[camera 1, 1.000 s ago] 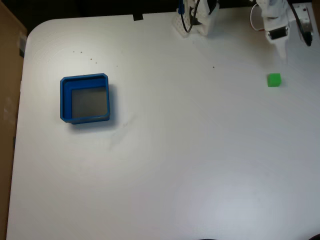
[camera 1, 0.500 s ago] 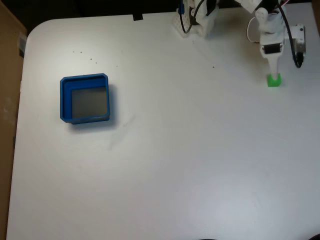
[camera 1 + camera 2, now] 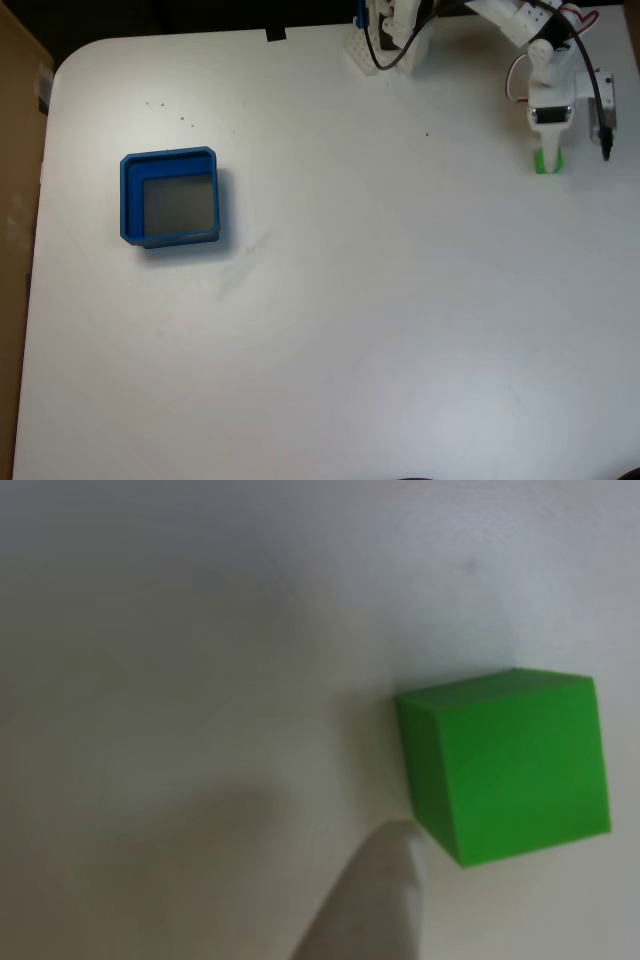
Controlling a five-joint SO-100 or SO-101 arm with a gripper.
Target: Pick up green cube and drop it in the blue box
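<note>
Nothing has been lifted yet. The green cube [image 3: 541, 162] sits on the table [image 3: 350, 300], under the gripper [image 3: 549, 160]; whether it is squeezed cannot be told. The blue box [image 3: 127, 190], far away, is empty.

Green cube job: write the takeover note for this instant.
Gripper: down at the small bright green cube; one white fingertip beside it. Whether the jaws are open cannot be told.
Cube: on the white table, at the right of the fixed view.
Shallow square blue plastic box: far left, nothing in it.
Done: approach. Left: grasp, carry, drop in box.
</note>
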